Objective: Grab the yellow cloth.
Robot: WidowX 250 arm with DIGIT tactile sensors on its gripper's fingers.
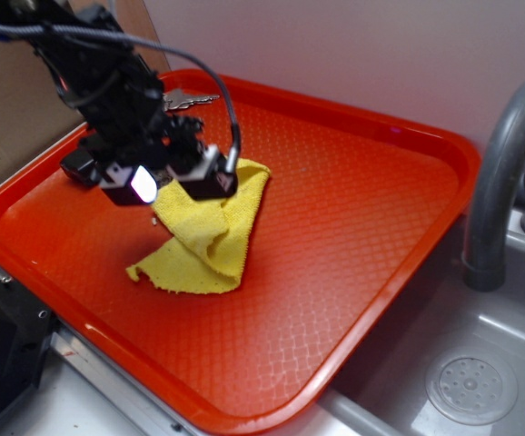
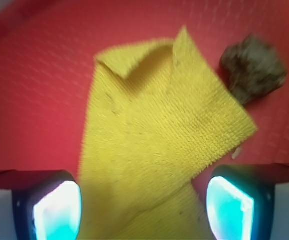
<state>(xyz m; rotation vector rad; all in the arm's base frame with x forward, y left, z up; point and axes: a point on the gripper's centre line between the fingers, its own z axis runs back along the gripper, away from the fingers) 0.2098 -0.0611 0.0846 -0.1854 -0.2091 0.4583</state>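
A black WidowX arm's end effector (image 1: 167, 182) hangs over the yellow cloth (image 1: 210, 236) on a red plastic tray (image 1: 362, 227), its two fingers spread apart with one pad to each side of the fabric. From where I stand, the fingers sit low over the upper part of the cloth, but whether the pads touch it cannot be told. The wrist view looks straight down between the pads (image 2: 57, 210), which glow pale blue-white at the bottom corners, with the yellow cloth (image 2: 159, 145) filling the gap between them; nothing is pinched.

The cloth lies crumpled near the middle of the tray, somewhat toward its left half, folded over itself with one corner trailing toward the near rim and another flap turned back at its far edge. Its terry weave and hemmed border show clearly from above. Just beside the cloth's far right edge in the wrist view sits a small brown-grey sponge chunk (image 2: 253, 67), touching or nearly touching the fabric; in the exterior view it is hidden behind the arm.

The tray rests at the edge of a grey sink (image 1: 480, 363), whose round drain (image 1: 471, 389) shows at lower right. A curved grey faucet (image 1: 503, 173) rises beside the tray's right rim. A pale wall (image 1: 335, 45) stands behind.
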